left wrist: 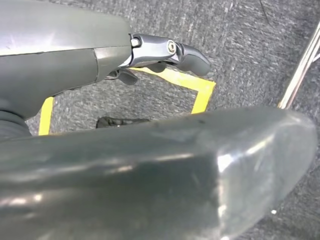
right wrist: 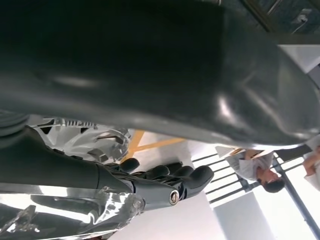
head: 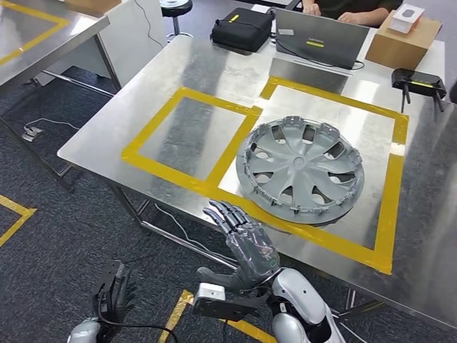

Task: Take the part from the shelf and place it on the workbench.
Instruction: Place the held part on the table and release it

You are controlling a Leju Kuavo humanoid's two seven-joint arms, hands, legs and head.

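Note:
The part, a grey wheel cover (head: 300, 169), lies flat on the steel workbench (head: 178, 78) inside the right yellow-taped square. My right hand (head: 243, 236) hovers at the bench's near edge, just short of the cover, fingers stretched out and holding nothing. In the right wrist view the cover (right wrist: 81, 137) shows past the dark fingers (right wrist: 166, 172). My left hand (head: 112, 289) hangs low over the carpet at the lower left, fingers loosely apart and holding nothing. Its fingers (left wrist: 177, 52) show above the floor in the left wrist view.
A second taped square (head: 188, 136) on the bench's left half holds nothing. At the far edge stand a black bag (head: 240, 28), a laptop (head: 320, 39), a cardboard box (head: 403, 39) and a black router (head: 418, 83); a person sits behind. Another steel table (head: 38, 28) stands far left.

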